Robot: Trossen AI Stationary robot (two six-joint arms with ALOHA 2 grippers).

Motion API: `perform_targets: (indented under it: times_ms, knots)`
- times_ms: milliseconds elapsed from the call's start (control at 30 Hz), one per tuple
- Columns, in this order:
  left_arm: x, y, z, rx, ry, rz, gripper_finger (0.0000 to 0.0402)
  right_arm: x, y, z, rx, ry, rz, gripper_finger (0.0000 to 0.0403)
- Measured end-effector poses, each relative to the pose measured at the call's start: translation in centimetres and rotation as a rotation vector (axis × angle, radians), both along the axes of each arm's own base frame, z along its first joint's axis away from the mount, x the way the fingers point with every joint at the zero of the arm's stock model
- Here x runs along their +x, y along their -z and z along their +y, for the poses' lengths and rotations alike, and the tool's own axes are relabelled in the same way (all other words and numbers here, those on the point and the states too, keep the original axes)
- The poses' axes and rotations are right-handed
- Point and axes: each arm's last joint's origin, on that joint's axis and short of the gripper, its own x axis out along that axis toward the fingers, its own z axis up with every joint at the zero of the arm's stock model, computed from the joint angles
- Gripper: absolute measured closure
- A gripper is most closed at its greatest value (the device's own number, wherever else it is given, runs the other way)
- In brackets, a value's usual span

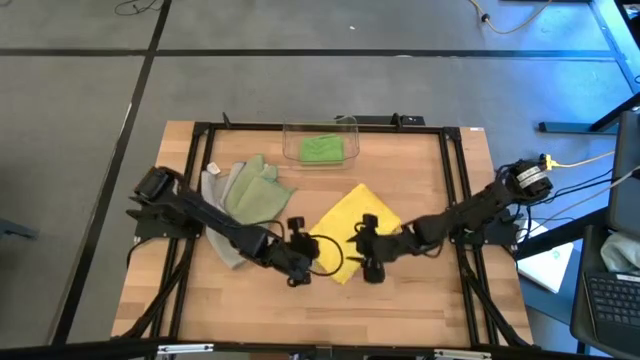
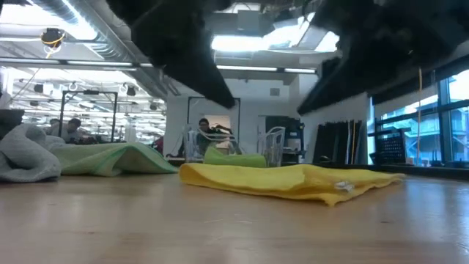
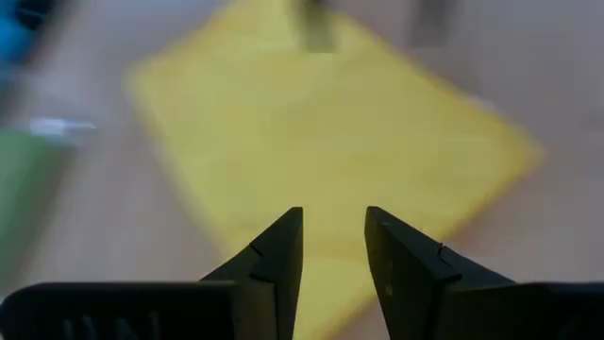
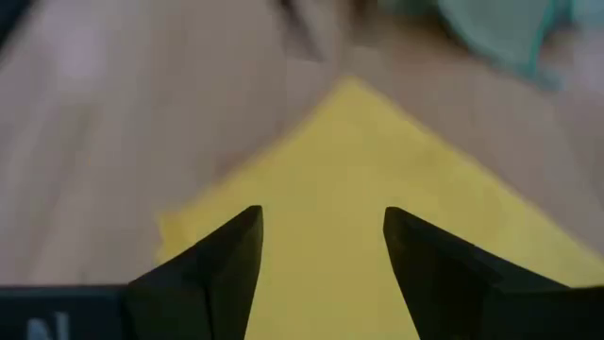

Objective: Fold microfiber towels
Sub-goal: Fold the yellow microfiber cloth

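Observation:
The yellow towel (image 1: 355,225) lies flat on the wooden table, one corner toward the far edge; the low view shows it lying low on the tabletop (image 2: 286,180). My left gripper (image 1: 302,266) hovers open at its near left, fingers (image 3: 333,215) apart above the yellow cloth. My right gripper (image 1: 368,262) hovers open over its near part, fingers (image 4: 321,215) wide with nothing between them. The pale sage green towel (image 1: 255,190) and the grey towel (image 1: 213,195) lie crumpled at the left. The bright green towel (image 1: 322,148) sits in the clear bin.
The clear plastic bin (image 1: 345,125) stands at the table's far edge, centre. Black frame rails (image 1: 200,130) run along the table's sides. Bare wood lies near the front edge and at the right of the yellow towel. A person (image 2: 204,128) shows in the room beyond the table.

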Motion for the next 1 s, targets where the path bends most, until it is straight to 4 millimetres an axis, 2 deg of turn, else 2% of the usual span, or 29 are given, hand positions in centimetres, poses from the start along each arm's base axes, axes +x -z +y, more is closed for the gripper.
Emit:
perform_targets:
  times_ms: [67,167,300,433,567,700,833,1000]
  knots:
    - [-0.1,-0.7,0.6,0.054,-0.052,-0.031,0.0292,0.7,0.2,1.0,0.003,-0.017,-0.07,0.0177]
    - [0.1,-0.8,1.8,0.096,-0.103,-0.029,0.0292,2.2,1.7,2.2,-0.015,-0.004,-0.102,0.0177]
    - [0.7,0.1,3.4,0.107,-0.165,-0.002,0.0292,4.0,5.2,2.8,-0.142,0.029,0.013,0.0177]
    - [0.0,1.3,4.4,0.113,-0.227,0.022,0.0292,4.7,6.7,3.1,-0.205,0.054,0.078,0.0177]
    - [-1.5,3.0,4.6,0.192,-0.268,0.05,0.0292,4.4,7.1,3.1,-0.198,0.023,0.133,0.0177]
    - [-2.7,4.7,4.7,0.182,-0.32,0.026,0.0292,3.5,6.9,2.9,-0.198,-0.015,0.242,0.0177]
    - [-3.0,5.4,4.6,0.153,-0.338,-0.031,0.0292,2.1,6.5,3.5,-0.157,-0.059,0.347,0.0177]
    - [-2.9,5.3,4.7,0.172,-0.343,-0.068,0.0292,0.0,6.0,5.3,-0.104,-0.151,0.442,0.0177]
